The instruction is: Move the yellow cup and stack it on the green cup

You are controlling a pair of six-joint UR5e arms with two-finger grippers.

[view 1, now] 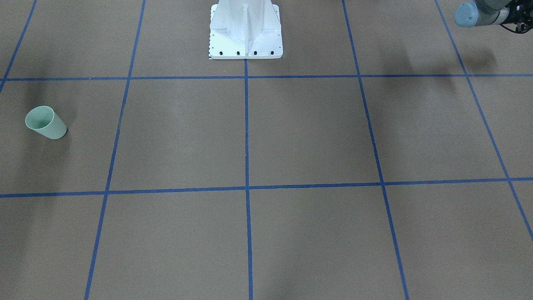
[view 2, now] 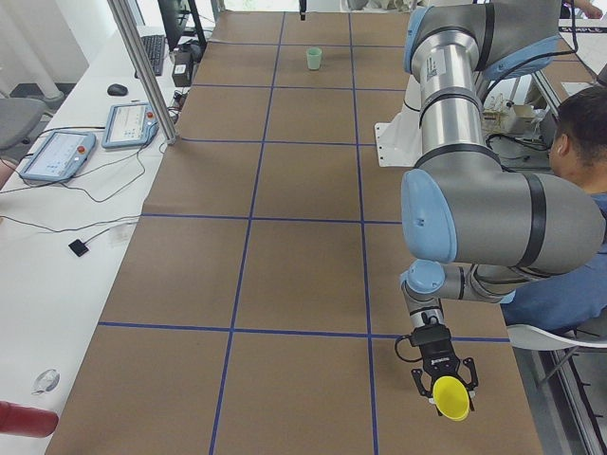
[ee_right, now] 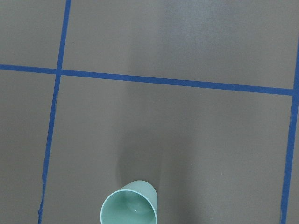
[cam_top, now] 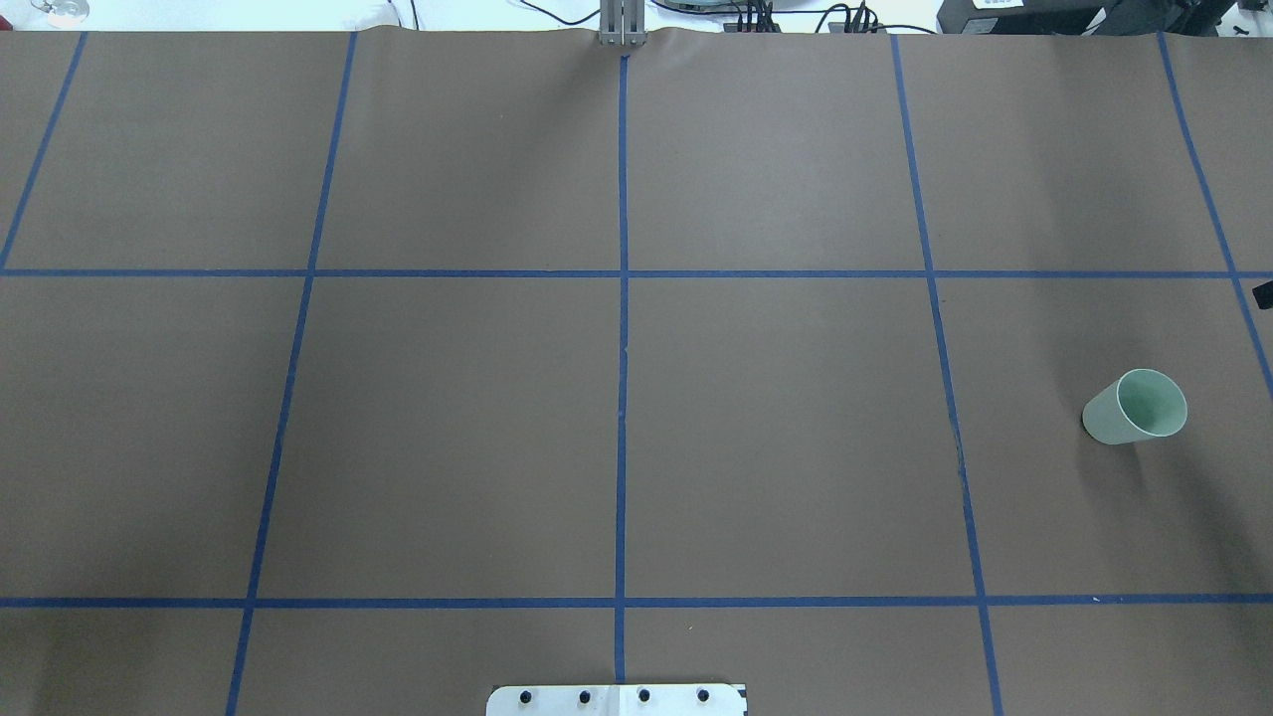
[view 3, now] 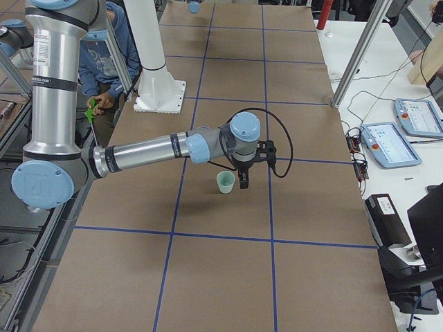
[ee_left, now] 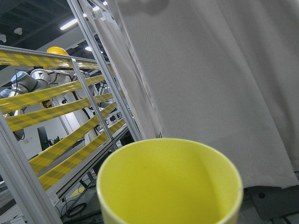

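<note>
One green cup (cam_top: 1136,406) overhead, yellow cup (view 2: 452,398) side-only

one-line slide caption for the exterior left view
Foreground: yellow cup at the left gripper; background: green cup upright on the table

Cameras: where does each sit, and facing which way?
Front-facing: across the table, facing the base; left arm.
Overhead: above and behind, facing forward; base edge.
Exterior left: left end; left arm, left hand at yellow cup.
Exterior right: right end; right arm, right hand beside green cup.
Left wrist: outward past yellow cup; no body.
Right wrist: down at green cup; no body.
Front-facing, overhead share green cup.
</note>
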